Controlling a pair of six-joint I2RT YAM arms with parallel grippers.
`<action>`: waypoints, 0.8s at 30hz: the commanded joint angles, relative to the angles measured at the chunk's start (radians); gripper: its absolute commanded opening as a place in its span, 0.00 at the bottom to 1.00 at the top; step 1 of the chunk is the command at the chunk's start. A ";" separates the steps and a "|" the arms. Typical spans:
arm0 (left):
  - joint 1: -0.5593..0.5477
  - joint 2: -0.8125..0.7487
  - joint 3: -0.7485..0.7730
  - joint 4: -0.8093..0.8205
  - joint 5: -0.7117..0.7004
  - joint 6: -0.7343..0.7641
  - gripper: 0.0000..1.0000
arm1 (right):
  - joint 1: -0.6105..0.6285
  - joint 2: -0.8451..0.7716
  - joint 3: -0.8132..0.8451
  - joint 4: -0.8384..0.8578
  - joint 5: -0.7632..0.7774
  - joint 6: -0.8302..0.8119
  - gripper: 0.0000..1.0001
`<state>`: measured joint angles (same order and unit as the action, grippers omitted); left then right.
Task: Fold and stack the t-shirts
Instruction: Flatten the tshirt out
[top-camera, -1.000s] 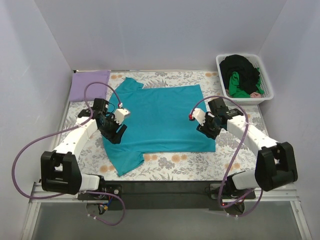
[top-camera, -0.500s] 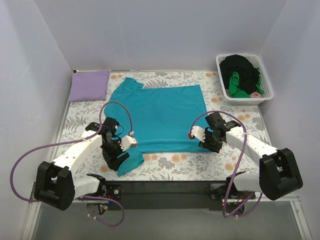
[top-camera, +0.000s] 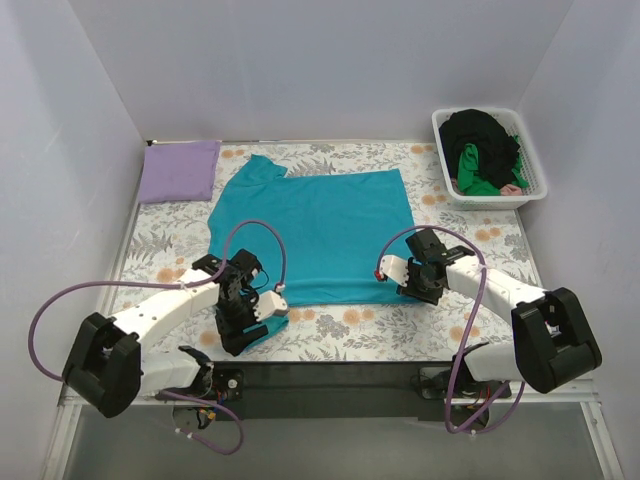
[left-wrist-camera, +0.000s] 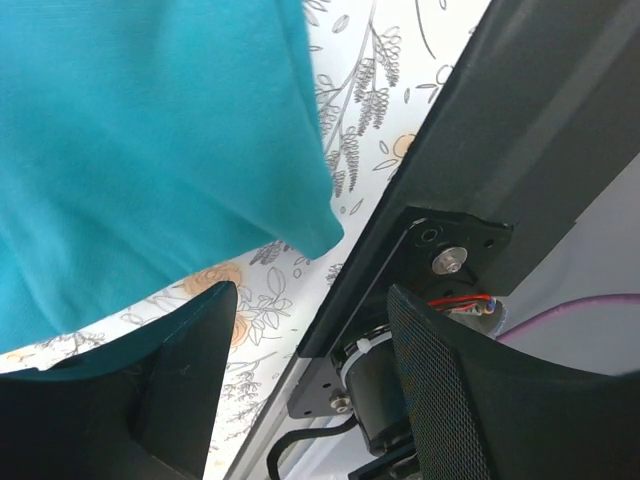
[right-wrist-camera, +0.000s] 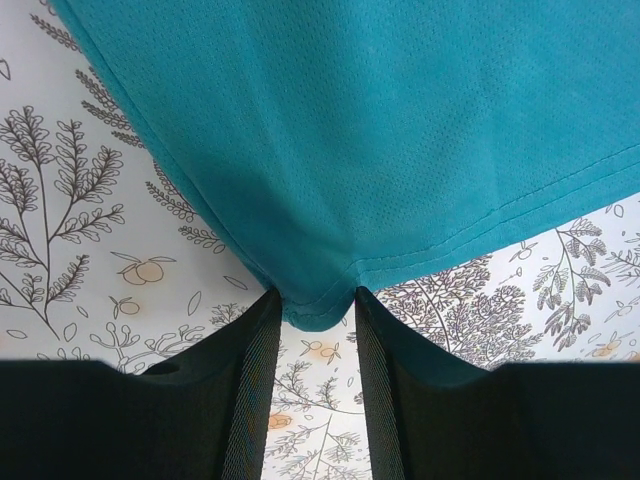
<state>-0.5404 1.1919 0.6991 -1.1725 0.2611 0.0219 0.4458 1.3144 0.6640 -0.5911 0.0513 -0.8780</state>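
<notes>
White-walled booth, floral table cloth. Teal t-shirt spread flat mid-table; lavender t-shirt folded far left; basket of black and green shirts far right. Right gripper is closing around the teal corner. Left gripper gapes apart, sleeve above it, gripping nothing.

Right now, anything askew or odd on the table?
Nothing damaged or spilled. The teal t-shirt lies skewed on the table cloth, its near sleeve bunched at the left pincer; the right pincer has a hem corner between its fingers.
</notes>
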 joint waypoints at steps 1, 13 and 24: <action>-0.081 0.034 -0.029 0.040 -0.046 -0.074 0.61 | 0.005 0.017 -0.012 0.028 0.016 0.000 0.41; -0.197 0.124 -0.059 0.142 -0.184 -0.198 0.59 | 0.005 0.054 -0.006 0.051 0.005 0.016 0.37; -0.196 0.109 -0.041 0.134 -0.186 -0.221 0.00 | 0.007 0.011 0.026 0.005 -0.010 0.022 0.08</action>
<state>-0.7338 1.3418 0.6395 -1.0416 0.0864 -0.1909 0.4484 1.3369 0.6659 -0.5697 0.0685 -0.8665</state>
